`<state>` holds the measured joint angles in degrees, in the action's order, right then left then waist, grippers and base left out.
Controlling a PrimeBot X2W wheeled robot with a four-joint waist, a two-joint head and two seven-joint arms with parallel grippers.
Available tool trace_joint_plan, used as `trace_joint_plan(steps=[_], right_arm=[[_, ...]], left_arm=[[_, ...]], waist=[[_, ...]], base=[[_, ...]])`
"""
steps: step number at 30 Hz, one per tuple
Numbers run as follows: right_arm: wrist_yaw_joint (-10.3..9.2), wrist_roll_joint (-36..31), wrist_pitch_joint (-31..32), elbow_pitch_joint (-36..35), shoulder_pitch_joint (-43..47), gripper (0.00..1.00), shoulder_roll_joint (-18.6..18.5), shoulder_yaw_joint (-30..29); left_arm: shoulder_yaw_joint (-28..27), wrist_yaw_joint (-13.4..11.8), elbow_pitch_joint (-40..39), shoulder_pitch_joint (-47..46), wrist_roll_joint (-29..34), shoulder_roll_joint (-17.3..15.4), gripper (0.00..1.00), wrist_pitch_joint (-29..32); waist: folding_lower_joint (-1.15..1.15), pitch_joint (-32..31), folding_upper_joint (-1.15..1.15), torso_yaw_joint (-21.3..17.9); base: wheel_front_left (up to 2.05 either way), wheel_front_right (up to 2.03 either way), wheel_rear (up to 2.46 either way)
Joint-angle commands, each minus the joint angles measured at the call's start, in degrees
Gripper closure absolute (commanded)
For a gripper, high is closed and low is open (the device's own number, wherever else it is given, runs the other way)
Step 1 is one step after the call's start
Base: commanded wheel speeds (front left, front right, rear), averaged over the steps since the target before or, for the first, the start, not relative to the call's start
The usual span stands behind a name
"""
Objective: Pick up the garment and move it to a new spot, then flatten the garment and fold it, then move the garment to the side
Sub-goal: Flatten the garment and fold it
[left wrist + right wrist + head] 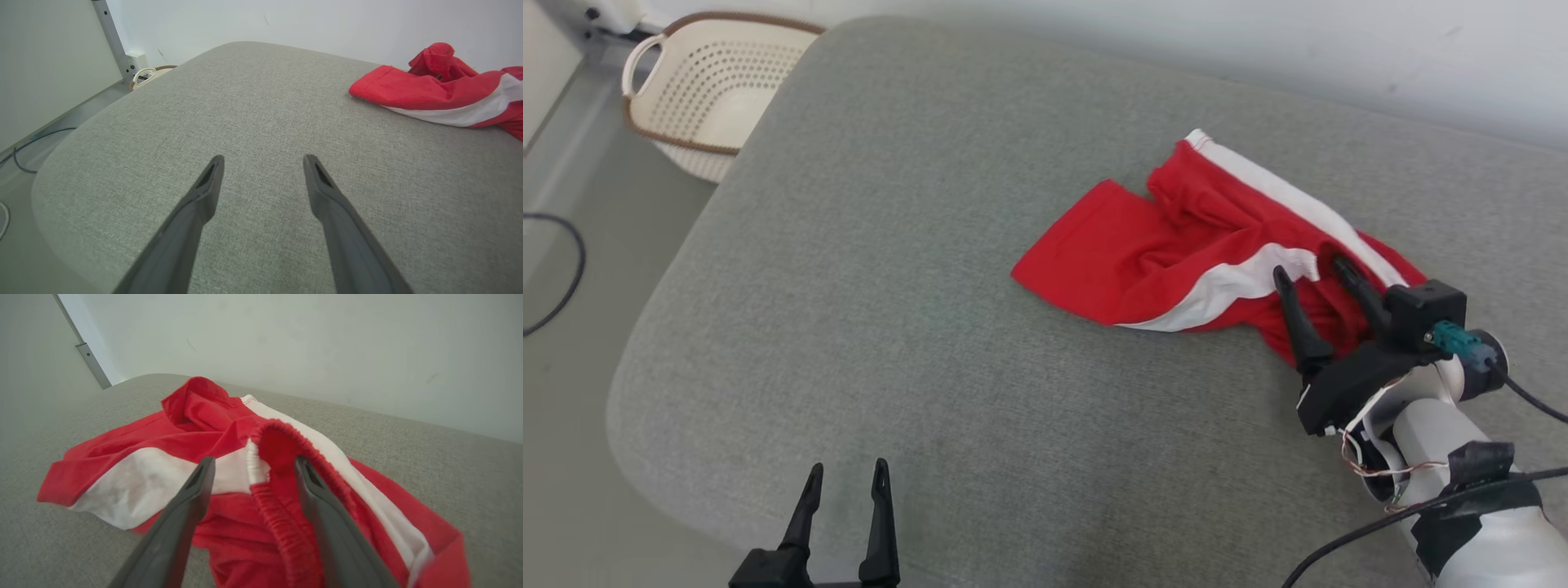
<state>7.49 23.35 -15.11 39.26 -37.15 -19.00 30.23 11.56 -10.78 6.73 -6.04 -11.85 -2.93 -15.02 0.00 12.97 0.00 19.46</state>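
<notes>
The garment [1176, 245] is a pair of red shorts with white side stripes, crumpled on the right part of the grey cushion [890, 286]. My right gripper [1311, 273] hovers open over its near right end, fingers straddling the elastic waistband [271, 465] without closing on it. In the right wrist view the garment [163, 457] spreads under and beyond the two dark fingers [192, 498]. My left gripper [845, 474] is open at the cushion's near edge, well left of the garment [441, 94], with nothing between its fingers.
A cream perforated laundry basket [707, 90] with a brown rim stands on the floor past the cushion's far left corner. A dark cable [564, 269] lies on the floor to the left. A pale wall [1339, 49] runs behind the cushion.
</notes>
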Motion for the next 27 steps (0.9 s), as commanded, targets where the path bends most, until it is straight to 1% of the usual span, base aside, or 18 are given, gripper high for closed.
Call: trace_joint_plan(steps=[1,3,5,10,11,16,19,22,25,27], right_arm=[[0.0,0.6,0.0,0.6,-1.1,0.45,-0.3,0.3],[0.0,1.0,0.0,1.4,-1.5,1.0,-0.4,1.0],[0.0,1.8,0.0,1.1,-2.2,1.0,-0.3,1.7],[0.0,5.1,0.0,-4.4,-1.5,1.0,0.3,2.3],[0.0,5.1,0.0,-4.4,-1.5,1.0,0.3,2.3],[0.0,13.2,0.0,-12.4,1.2,1.0,0.7,0.0],[0.0,18.6,0.0,-16.7,3.4,1.0,-0.5,-1.8],[0.0,21.9,0.0,-19.5,5.7,1.0,-2.7,-3.5],[0.0,23.8,0.5,-20.2,8.0,1.0,-5.0,-5.5],[0.0,24.4,1.6,-18.8,9.2,1.0,-6.4,-7.0]], left_arm=[[0.2,-0.3,-0.4,-0.5,-0.3,0.0,0.0,-0.2],[0.3,-0.6,-0.5,-0.4,-0.6,0.0,0.0,-0.2],[0.5,-0.8,-0.6,-0.6,-0.9,0.0,0.0,-0.2],[0.2,-0.5,-0.2,-0.6,-1.1,0.0,0.0,-0.2],[0.2,-0.5,-0.2,-0.6,-1.1,0.0,0.0,-0.2],[0.2,0.2,0.1,-0.8,-0.5,0.0,0.0,-0.2],[0.1,0.5,0.6,-0.7,-0.4,0.0,0.0,-0.2],[-0.3,0.9,0.9,-0.6,-0.3,0.0,0.0,-0.2],[-0.5,1.0,0.9,-0.7,-0.4,0.0,0.0,-0.2],[-0.3,1.3,1.1,-0.9,-0.3,0.0,0.0,-0.2]], waist=[[0.0,2.4,0.0,2.8],[0.0,2.6,0.0,3.0],[0.0,2.5,0.0,2.8],[0.0,1.3,0.0,0.1],[0.0,1.3,0.0,0.1],[0.0,-0.5,0.0,-4.1],[0.0,-1.6,0.0,-6.8],[0.0,-2.6,0.0,-9.2],[0.0,-2.9,0.0,-10.8],[0.0,-3.0,0.0,-11.4]], base=[[0.0,0.0,0.0],[0.0,0.0,0.0],[0.0,0.0,0.0],[0.0,0.0,0.0],[0.0,0.0,0.0],[0.0,0.0,0.0],[0.0,0.0,0.0],[0.0,0.0,0.0],[0.0,0.0,0.0],[0.0,0.0,0.0]])
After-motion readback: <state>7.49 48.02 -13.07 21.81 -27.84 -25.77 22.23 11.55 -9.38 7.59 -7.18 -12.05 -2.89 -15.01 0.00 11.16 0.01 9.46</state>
